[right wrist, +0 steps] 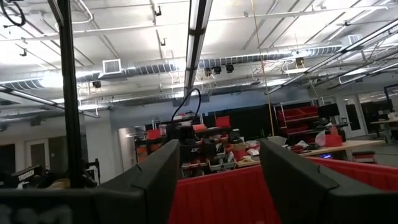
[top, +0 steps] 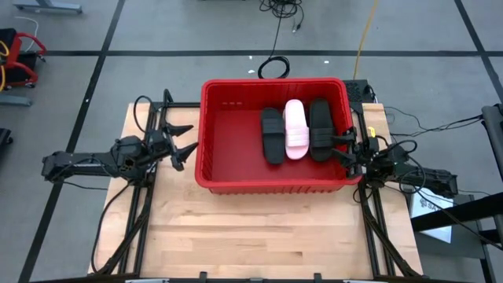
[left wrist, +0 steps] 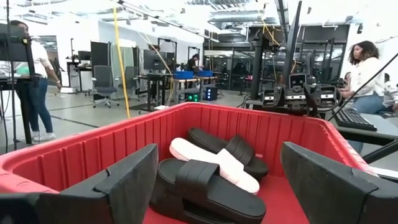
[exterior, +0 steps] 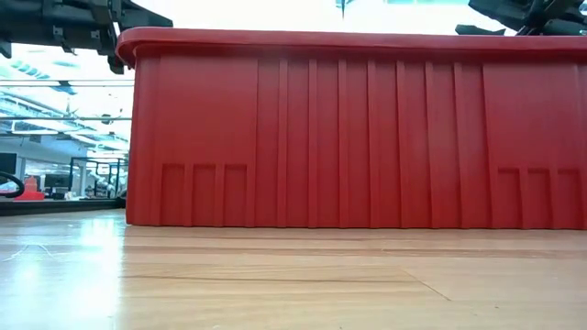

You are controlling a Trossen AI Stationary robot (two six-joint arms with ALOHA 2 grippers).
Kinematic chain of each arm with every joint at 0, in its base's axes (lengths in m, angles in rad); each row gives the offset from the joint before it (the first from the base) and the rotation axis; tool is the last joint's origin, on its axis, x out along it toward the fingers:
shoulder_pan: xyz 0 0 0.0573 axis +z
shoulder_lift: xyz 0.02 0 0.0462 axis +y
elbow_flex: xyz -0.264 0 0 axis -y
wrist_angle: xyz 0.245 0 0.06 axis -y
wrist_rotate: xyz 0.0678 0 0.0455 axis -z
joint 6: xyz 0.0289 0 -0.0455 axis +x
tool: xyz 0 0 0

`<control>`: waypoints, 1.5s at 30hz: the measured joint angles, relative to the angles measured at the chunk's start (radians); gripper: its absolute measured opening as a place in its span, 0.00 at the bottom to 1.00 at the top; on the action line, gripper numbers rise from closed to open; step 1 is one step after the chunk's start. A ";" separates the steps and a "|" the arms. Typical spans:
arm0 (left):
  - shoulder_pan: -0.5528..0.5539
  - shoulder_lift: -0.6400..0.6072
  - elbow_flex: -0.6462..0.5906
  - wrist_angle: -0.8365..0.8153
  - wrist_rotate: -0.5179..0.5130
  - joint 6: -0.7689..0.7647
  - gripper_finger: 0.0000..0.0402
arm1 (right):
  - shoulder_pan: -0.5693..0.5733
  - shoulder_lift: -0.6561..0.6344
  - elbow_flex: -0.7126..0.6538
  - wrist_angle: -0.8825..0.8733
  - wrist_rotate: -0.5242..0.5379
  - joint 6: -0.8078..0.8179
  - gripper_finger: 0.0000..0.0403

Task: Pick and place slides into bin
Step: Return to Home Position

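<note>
"High view first: where are the slides point(top: 295, 135), and how do they lie?"

"Three show, all in the bin point(top: 275, 82), in the half nearer my right arm. One black slide point(top: 273, 136), the pink slide point(top: 295, 130) and the other black slide point(top: 320, 130) lie flat, side by side and touching. Their long axes run parallel, across the bin's short span, from the table's far edge toward its near edge. Which end is the toe, I cannot tell from above."

"And your hands?"

"My left gripper point(top: 187, 139) hangs just outside the bin's left wall, fingers spread wide, holding nothing. My right gripper point(top: 338, 147) sits over the right rim beside that other black slide, also spread and empty."

"The surface?"

"The table point(top: 259, 236) is pale wood planking, and the bin stands square on its far half. The floor point(top: 196, 31) is grey with dark tape lines and a loop of cable point(top: 273, 67) behind the bin."

"The room?"

"Through my left wrist view, desks and monitors, a person standing point(left wrist: 34, 87) and another seated point(left wrist: 367, 68). My right wrist view looks up at ducts and strip lights."
</note>
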 joint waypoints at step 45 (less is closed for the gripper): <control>0.000 -0.002 -0.255 0.239 -0.019 -0.059 0.85 | 0.000 0.002 0.000 -0.032 0.001 -0.029 0.53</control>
